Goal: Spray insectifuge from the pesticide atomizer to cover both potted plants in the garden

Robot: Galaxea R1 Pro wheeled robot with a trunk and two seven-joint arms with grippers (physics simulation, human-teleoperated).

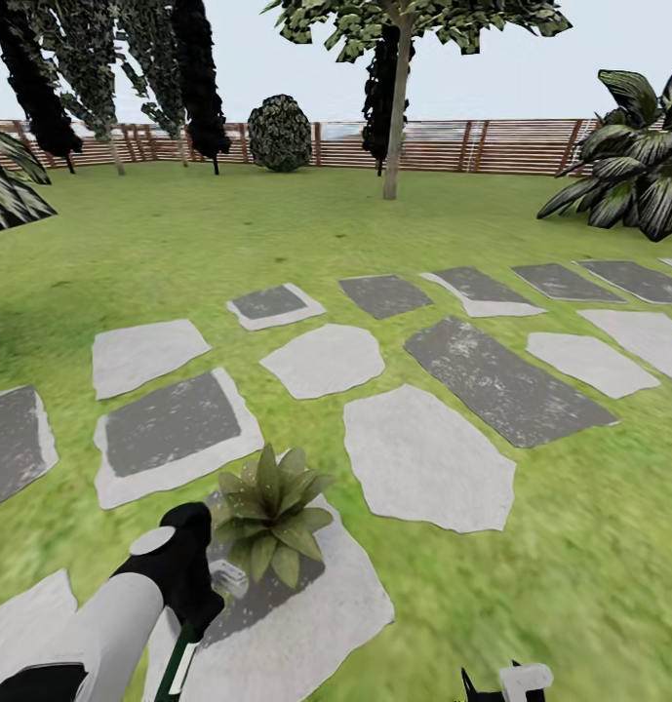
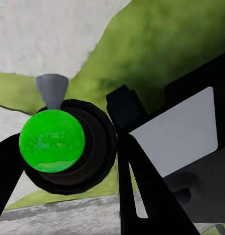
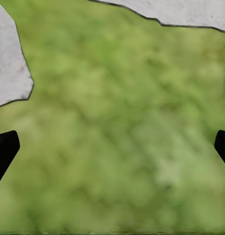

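One potted plant (image 1: pixel 270 512), a low rosette of broad green leaves, stands on a grey stepping slab (image 1: pixel 306 604) near the bottom of the head view; its pot is hidden under the leaves. The second potted plant is out of view. My left gripper (image 1: pixel 201 609) is shut on the pesticide atomizer (image 1: pixel 185 651), just beside the plant's near leaves. The left wrist view looks at the atomizer (image 2: pixel 63 142) end-on, between the black fingers (image 2: pixel 141 196). My right gripper (image 3: pixel 112 152) hangs open over bare grass, low at the right (image 1: pixel 501 682).
Grey stepping slabs (image 1: pixel 428 453) spread across the lawn (image 1: pixel 570 546) ahead. A big palm (image 1: pixel 638 156) stands at the far right, and dark leaves (image 1: pixel 9 190) reach in from the left edge. A tree trunk (image 1: pixel 399 107), a round bush (image 1: pixel 280 134) and the slat fence (image 1: pixel 492 146) stand at the back.
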